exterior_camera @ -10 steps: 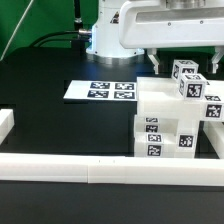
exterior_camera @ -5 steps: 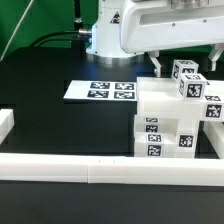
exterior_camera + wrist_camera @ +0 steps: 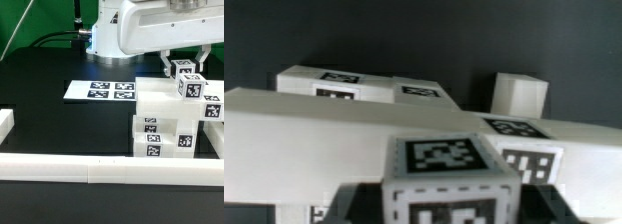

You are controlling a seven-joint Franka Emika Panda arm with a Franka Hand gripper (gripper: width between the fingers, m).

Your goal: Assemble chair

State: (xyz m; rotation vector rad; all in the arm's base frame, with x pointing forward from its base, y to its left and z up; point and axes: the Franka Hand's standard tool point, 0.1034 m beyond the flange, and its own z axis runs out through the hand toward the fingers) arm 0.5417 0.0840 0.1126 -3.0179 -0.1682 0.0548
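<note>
The partly built white chair (image 3: 160,108) stands at the exterior view's right, a blocky stack with tagged faces. A tagged white post (image 3: 187,80) sticks up from its top. My gripper (image 3: 184,68) grips that post, one finger against each side, jaws closed on it. In the wrist view the post's tagged end (image 3: 448,160) fills the space between my dark fingers (image 3: 363,200) and the gripper (image 3: 450,205) sits astride it. Beyond it lie the chair's broad white body (image 3: 331,120) and further tagged blocks (image 3: 335,82).
The marker board (image 3: 105,91) lies flat on the black table at the middle. A long white border bar (image 3: 100,168) runs along the front, and a short one (image 3: 5,125) stands at the exterior view's left. The robot base (image 3: 105,40) stands behind.
My gripper's fingers have come closer together around the tagged post; the left finger moved right and the right finger moved left. The chair parts have moved slightly left.
</note>
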